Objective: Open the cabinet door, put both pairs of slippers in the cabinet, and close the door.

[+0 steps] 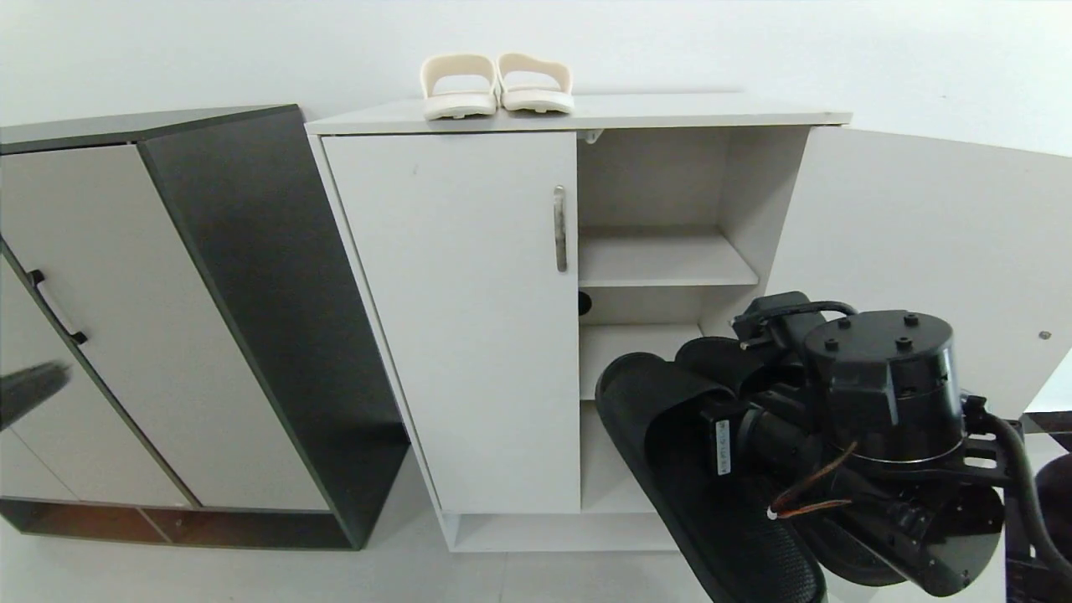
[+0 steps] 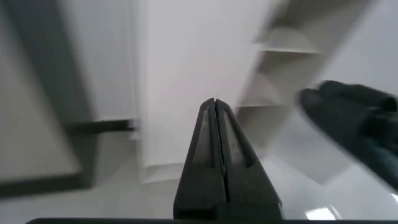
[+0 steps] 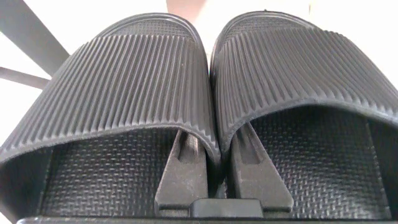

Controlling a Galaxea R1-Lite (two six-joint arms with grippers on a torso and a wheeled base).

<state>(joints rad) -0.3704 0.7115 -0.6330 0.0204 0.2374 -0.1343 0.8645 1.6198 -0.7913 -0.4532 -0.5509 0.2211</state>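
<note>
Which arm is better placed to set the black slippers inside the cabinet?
Right. The right gripper clamps the black slippers in front of the open cabinet; the left gripper is shut and empty, off to the left.

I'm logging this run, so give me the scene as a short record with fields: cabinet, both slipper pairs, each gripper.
Cabinet: white cabinet, right door open, left door closed.
Light pair: cream slippers side by side on the cabinet top.
Dark pair: black slippers held before the open side, not yet inside.
Right arm: right gripper shut on black slippers, one finger in each.
Left arm: left gripper shut, empty.
</note>
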